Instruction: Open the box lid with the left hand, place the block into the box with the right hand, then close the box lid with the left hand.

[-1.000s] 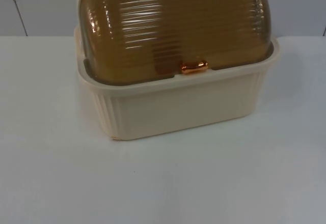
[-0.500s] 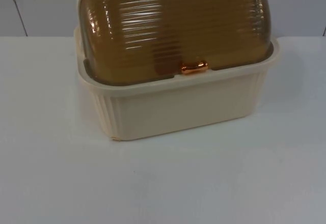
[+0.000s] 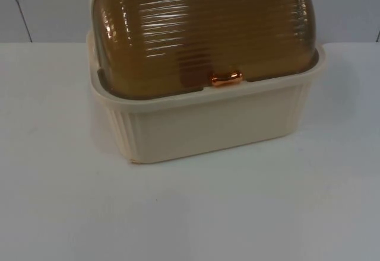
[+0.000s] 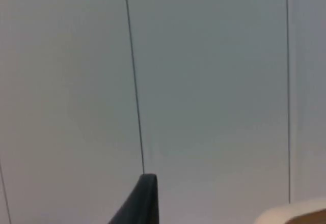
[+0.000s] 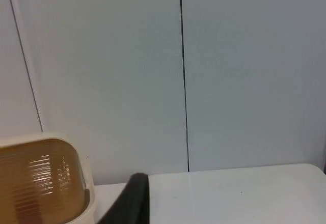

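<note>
Leftmost, the left gripper (image 4: 144,199) is seen in its wrist view held up facing the grey partition wall (image 4: 214,81), whose thin dark seams run vertically; whether it is open or closed cannot be told, and nothing is seen held in it. A cream corner of the box (image 4: 300,213) is caught at the edge of that same view. On the white table (image 3: 237,213), in the top view, the box (image 3: 208,124) is found standing towards the far side, close to the wall, its ribbed cream body turned slightly so that one front corner is presented nearest. The amber ribbed lid (image 3: 202,29) is observed domed over the box and fully shut, its lower edge seated inside the cream rim. A small copper-coloured handle (image 3: 227,79) is noted at the middle of the lid's front edge, just above the rim. Rightmost, the right gripper (image 5: 131,199) is seen in its wrist view raised above the table, beside the end of the box, facing the wall; its state cannot be told either, and no object is seen in it.
</note>
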